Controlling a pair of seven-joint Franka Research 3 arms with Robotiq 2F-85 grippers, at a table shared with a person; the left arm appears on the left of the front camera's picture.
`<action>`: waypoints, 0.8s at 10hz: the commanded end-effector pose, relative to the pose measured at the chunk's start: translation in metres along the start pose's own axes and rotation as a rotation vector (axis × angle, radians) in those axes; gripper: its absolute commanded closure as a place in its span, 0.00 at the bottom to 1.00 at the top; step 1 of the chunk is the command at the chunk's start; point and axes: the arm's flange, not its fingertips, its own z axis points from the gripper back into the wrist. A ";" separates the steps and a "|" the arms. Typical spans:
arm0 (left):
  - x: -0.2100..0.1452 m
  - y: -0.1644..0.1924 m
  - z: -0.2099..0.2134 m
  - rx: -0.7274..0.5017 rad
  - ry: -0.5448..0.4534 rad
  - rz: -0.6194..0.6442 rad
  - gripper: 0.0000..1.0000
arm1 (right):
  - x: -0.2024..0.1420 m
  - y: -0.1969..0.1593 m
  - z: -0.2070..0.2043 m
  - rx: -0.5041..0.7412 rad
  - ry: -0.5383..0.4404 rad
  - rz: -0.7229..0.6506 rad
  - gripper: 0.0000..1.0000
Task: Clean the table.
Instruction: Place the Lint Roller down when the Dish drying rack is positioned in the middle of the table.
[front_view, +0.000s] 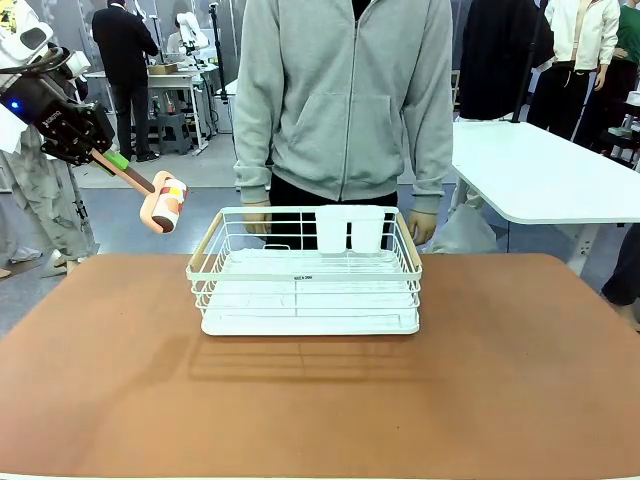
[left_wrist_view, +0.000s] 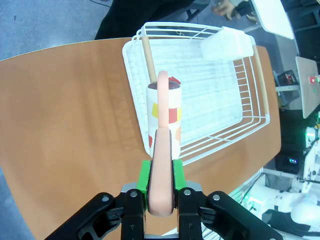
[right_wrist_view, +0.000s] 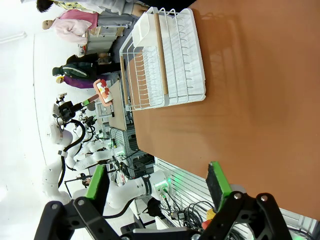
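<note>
Table (front_view: 320, 400): smooth matte reddish-brown, long axis left-right. Left gripper (left_wrist_view: 160, 187) clamps a pink-handled lint roller (front_view: 163, 204); right gripper (right_wrist_view: 157, 182) released.

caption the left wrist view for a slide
Left end effector holds a lint roller by its handle above the table and dish rack.

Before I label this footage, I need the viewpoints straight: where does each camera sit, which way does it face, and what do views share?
Front: between the arms, facing the person in a grey hoodie across the reddish-brown table; left gripper shows.
Left wrist: above the table, looking down its shut jaws along the pink-handled lint roller.
Right wrist: beside the table, rolled sideways; its open green-padded gripper shows.
Shared: white wire dish rack, visible in all three.
</note>
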 end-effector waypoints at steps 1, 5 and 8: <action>0.000 0.000 0.000 0.000 0.000 0.000 0.78 | -0.001 0.002 0.002 0.007 0.004 0.011 0.00; -0.021 -0.013 0.006 0.159 -0.166 0.390 0.78 | -0.001 0.002 0.002 0.007 0.004 0.011 0.00; -0.029 -0.005 -0.007 0.318 -0.273 0.733 0.78 | -0.001 0.002 0.002 0.007 0.004 0.011 0.00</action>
